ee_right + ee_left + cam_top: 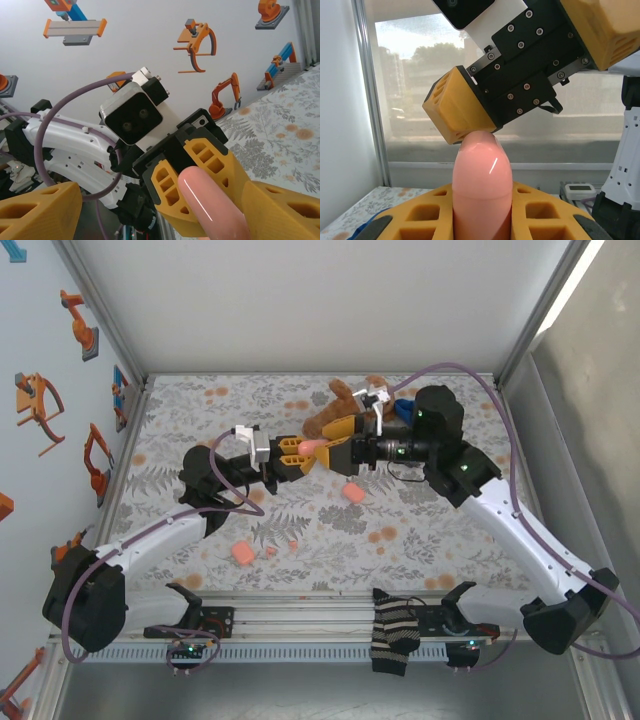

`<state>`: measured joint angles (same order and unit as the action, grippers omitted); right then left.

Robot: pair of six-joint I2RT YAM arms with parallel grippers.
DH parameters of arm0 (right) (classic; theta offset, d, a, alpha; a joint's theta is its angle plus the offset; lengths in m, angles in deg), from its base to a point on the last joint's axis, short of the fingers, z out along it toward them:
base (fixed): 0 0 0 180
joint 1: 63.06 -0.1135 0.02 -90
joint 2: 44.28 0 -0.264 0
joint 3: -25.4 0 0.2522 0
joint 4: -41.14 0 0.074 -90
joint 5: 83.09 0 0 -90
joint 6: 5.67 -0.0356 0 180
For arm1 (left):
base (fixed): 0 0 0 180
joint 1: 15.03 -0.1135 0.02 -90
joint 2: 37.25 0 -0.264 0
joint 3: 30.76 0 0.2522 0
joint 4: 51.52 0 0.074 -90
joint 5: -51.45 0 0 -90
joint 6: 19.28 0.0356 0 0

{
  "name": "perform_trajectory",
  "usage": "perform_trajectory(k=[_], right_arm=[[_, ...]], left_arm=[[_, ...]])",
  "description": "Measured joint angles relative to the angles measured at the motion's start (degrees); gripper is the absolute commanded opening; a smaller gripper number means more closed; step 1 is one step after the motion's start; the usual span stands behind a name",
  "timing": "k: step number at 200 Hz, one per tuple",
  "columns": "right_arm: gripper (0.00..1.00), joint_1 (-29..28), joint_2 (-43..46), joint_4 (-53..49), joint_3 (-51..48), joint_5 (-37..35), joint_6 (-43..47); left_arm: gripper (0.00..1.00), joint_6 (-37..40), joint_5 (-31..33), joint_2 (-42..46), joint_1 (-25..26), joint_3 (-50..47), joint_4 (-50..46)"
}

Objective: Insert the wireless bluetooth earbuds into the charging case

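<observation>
**Above mid-table: left arm clamps a pink case, right gripper spread around it**

Above the middle of the flower-patterned table, the two arms meet nose to nose. The left gripper is clamped on a pink charging case, which stands up from between its yellow fingers with the rounded end outward. A seam runs across the case, and it looks closed. The right gripper faces it with its jaws spread wide. One yellow finger touches the rounded top of the case, and the other sits well off to the side, gripping nothing.

Down on the cloth, toward the near edge, two tiny salmon earbuds lie close together, just beside a loose pink case. Another pink case lies below the grippers, apart from both. A brown plush toy lies at the far side behind the right wrist. A striped sock hangs over the front rail between the arm bases.
</observation>
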<state>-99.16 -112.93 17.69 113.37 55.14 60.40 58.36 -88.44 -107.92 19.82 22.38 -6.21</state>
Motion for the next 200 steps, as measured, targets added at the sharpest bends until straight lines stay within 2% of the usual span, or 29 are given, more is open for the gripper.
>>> perform_trajectory(k=[61, 107, 145, 200], right_arm=[[0.81, -0.2, 3.5, -4.0, -1.4, -2.9, 10.4], [0.73, -3.2, 6.0, -4.7, -3.0, -2.6, 22.5], [0.58, -4.2, 4.1, -5.6, -2.7, -2.7, 28.1], [0.41, -5.0, 1.5, -7.0, -2.3, -2.7, 30.2]], left_arm=[[0.00, -3.6, -1.2, 1.9, 0.0, -0.4, 0.6], [0.00, -6.4, -2.7, 3.9, 0.0, -1.6, 2.0], [0.00, -8.6, -4.5, 4.0, 0.0, -1.6, 3.0], [0.00, -10.3, -6.0, 4.0, 0.0, -1.6, 3.6]])
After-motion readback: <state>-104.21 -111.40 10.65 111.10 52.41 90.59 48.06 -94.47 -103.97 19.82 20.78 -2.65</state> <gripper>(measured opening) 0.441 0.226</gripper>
